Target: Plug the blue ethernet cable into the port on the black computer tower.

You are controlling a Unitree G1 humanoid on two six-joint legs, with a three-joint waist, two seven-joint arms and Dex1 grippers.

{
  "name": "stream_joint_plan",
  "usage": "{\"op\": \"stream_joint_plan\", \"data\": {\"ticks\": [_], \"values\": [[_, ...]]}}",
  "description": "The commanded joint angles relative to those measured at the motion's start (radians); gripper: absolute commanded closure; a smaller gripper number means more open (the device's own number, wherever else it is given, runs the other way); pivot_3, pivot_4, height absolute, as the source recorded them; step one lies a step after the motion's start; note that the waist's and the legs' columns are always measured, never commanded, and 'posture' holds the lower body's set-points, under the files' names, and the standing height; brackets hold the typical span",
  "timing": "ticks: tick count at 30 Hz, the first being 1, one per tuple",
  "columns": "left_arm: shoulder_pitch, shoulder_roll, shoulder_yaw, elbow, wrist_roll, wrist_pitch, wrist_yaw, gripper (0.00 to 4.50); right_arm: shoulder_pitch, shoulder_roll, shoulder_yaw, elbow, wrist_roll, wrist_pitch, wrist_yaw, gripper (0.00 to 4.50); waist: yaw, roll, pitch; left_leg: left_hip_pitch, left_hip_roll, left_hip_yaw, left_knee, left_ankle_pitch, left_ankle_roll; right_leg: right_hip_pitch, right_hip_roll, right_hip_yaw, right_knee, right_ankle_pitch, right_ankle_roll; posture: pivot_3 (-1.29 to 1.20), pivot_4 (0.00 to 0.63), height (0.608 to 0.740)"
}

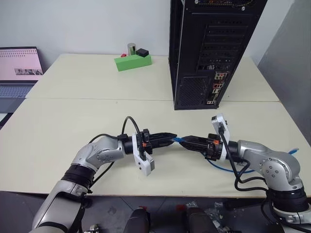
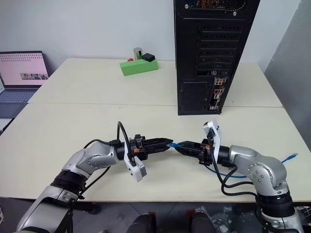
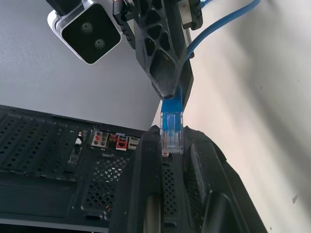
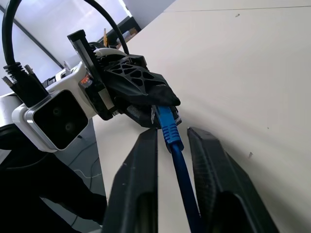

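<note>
The black computer tower point(image 1: 209, 48) stands at the far side of the table, rear face towards me. Its connector cluster point(image 1: 217, 88) sits low on that face; the port itself I cannot pick out. Both grippers meet tip to tip above the table's near half. My left gripper point(image 1: 173, 139) is shut on the clear plug point(image 3: 172, 140) of the blue ethernet cable point(image 4: 171, 131). My right gripper point(image 1: 187, 140) is closing on the cord just behind the plug's boot. The rest of the cord point(image 1: 233, 170) loops under my right arm.
A green block point(image 1: 132, 62) with small objects on it lies at the back, left of the tower. An open laptop point(image 1: 19, 68) sits at the far left. The cable's other plug point(image 1: 293, 151) rests near the table's right edge.
</note>
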Motion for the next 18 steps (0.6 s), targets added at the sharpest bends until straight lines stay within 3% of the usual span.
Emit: {"op": "stream_joint_plan", "data": {"ticks": [1, 10, 12, 18], "values": [[-0.007, -0.003, 0.002, -0.037, -0.002, 0.003, 0.022, 4.21, -0.016, 0.003, -0.013, -0.010, 0.019, -0.005, 0.001, 4.45, 0.000, 0.000, 0.000, 0.000, 0.000, 0.000, 0.000, 0.000, 0.000, 0.000, 0.000, 0.000, 0.000, 0.000, 0.000, 0.00, 0.150, 0.740], [-0.003, -0.003, -0.015, -0.027, -0.016, 0.021, 0.004, 4.23, -0.020, 0.005, -0.016, -0.002, 0.026, 0.001, -0.003, 4.50, 0.000, 0.000, 0.000, 0.000, 0.000, 0.000, 0.000, 0.000, 0.000, 0.000, 0.000, 0.000, 0.000, 0.000, 0.000, 0.00, 0.150, 0.740], [0.000, 0.004, -0.027, -0.017, -0.047, 0.031, -0.015, 3.53, -0.022, 0.002, -0.017, 0.001, 0.026, 0.002, 0.000, 4.50, 0.000, 0.000, 0.000, 0.000, 0.000, 0.000, 0.000, 0.000, 0.000, 0.000, 0.000, 0.000, 0.000, 0.000, 0.000, 0.00, 0.150, 0.740], [0.004, 0.027, -0.047, 0.012, -0.120, 0.057, -0.061, 2.47, -0.019, -0.021, -0.023, 0.005, 0.018, -0.002, 0.011, 4.50, 0.000, 0.000, 0.000, 0.000, 0.000, 0.000, 0.000, 0.000, 0.000, 0.000, 0.000, 0.000, 0.000, 0.000, 0.000, 0.00, 0.150, 0.740]]}}
